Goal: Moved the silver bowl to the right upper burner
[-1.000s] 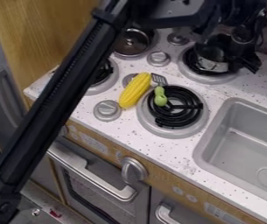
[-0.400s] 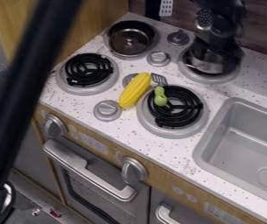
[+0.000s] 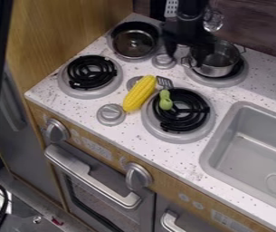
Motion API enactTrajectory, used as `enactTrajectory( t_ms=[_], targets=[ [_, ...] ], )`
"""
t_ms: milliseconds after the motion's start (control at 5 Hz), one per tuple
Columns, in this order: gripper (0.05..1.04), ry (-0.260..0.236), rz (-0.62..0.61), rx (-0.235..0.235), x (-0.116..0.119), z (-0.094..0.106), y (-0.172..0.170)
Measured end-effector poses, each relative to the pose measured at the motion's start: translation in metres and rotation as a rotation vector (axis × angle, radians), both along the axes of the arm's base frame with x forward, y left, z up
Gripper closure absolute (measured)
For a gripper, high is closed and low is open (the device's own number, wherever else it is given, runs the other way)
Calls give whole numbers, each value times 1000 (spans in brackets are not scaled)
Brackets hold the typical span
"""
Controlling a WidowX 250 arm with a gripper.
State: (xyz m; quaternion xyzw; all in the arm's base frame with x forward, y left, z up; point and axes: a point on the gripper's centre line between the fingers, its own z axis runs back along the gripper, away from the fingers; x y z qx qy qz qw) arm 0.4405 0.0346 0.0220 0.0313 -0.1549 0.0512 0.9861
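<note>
We see the shiny silver metal bowl with two little handles (image 3: 216, 71) sitting on the right upper burner, a round black coil with a grey rim (image 3: 225, 83). That is near the back edge of the white speckled counter (image 3: 182, 158), behind the grey sink (image 3: 243, 156). The black two-finger gripper (image 3: 186, 56) is right by the bowl. Its fingers (image 3: 171, 46) are spread apart and hold nothing, so we say it has let go.

We think the putting-down part is done, and getting away is the step in hand. Next, we should lift the gripper straight up and clear, without bumping the rim or hooking a handle. If we swing sideways too soon, we might drag the bowl along. It sits a bit toward the back of its burner, but we think it can stay there.

The bowl stands upright, with its open top facing up. It is round, so its longest line goes through the two handles. One handle (image 3: 186, 62) points toward the counter's left side and a little to the front. The other (image 3: 243, 48) points toward the back right corner.
</note>
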Motion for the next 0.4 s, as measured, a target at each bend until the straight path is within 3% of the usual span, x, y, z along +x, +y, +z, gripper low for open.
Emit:
enactTrajectory(
  t_ms=[200, 400],
  targets=[
    [84, 108, 32, -7, -20, -8, 13],
    [84, 159, -1, -2, -29, -11, 13]
  ],
)
